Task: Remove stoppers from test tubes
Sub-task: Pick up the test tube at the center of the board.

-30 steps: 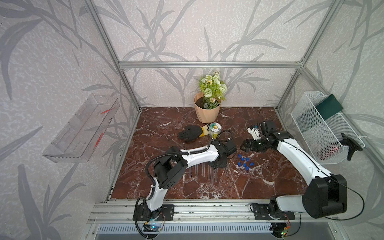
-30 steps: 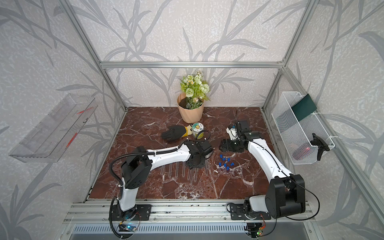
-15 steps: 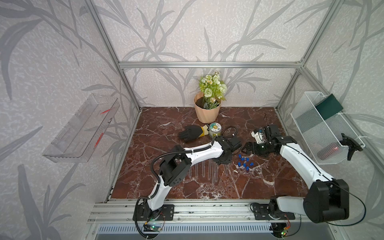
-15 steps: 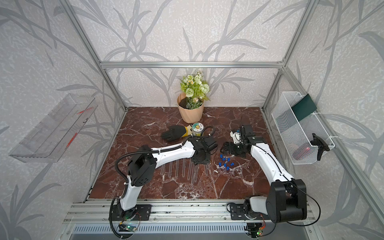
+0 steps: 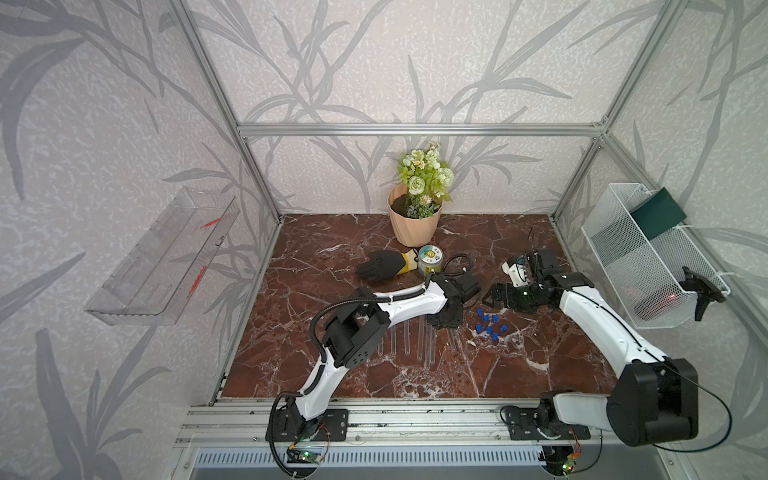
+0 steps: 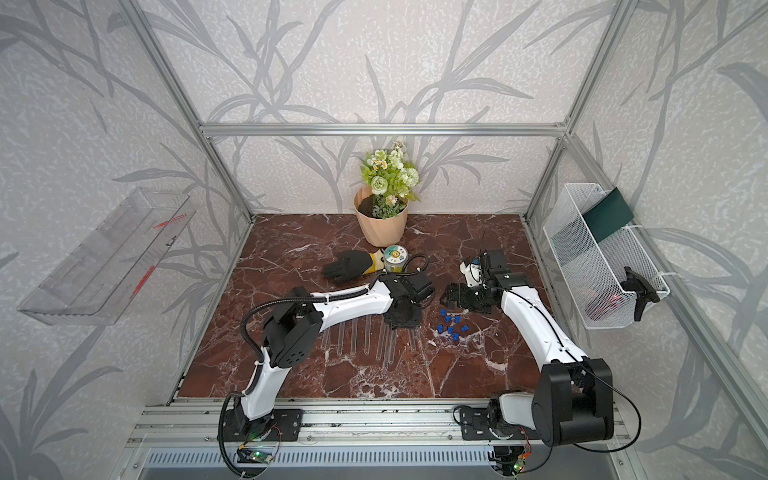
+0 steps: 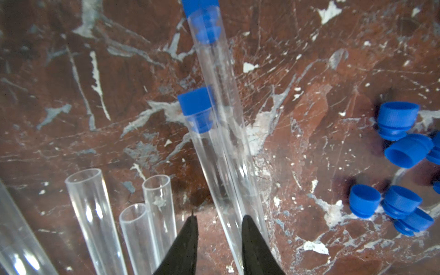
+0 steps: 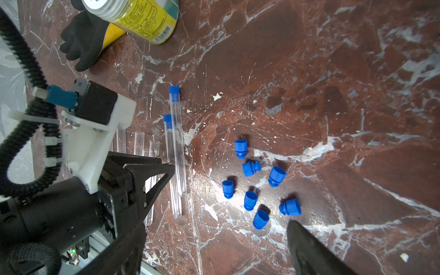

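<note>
Several clear test tubes [image 5: 407, 340] [image 6: 353, 338] lie side by side on the marble floor. Two of them [image 8: 177, 133] carry blue stoppers [image 7: 202, 21] [image 7: 195, 104]; the others [image 7: 90, 202] are open-mouthed. Several loose stoppers [image 5: 489, 324] [image 6: 451, 324] [image 8: 252, 178] [image 7: 402, 152] lie in a cluster to the right of the tubes. My left gripper [image 5: 446, 322] [image 6: 401, 320] [image 7: 217, 221] hangs low over the capped tubes, jaws a little apart, with one capped tube running under one finger. My right gripper [image 5: 492, 297] [image 6: 453, 297] [image 8: 209, 238] stands wide open above the loose stoppers, holding nothing.
A black glove [image 5: 380, 268] and a yellow-labelled jar [image 5: 430, 257] lie behind the left gripper. A flower pot [image 5: 415, 220] stands at the back wall. A white wire basket [image 5: 648, 257] hangs on the right wall and a clear shelf [image 5: 162, 257] on the left.
My left arm has reached a little further right, bringing its gripper over the capped tubes. My right gripper has opened wider and stays over the loose stoppers.
</note>
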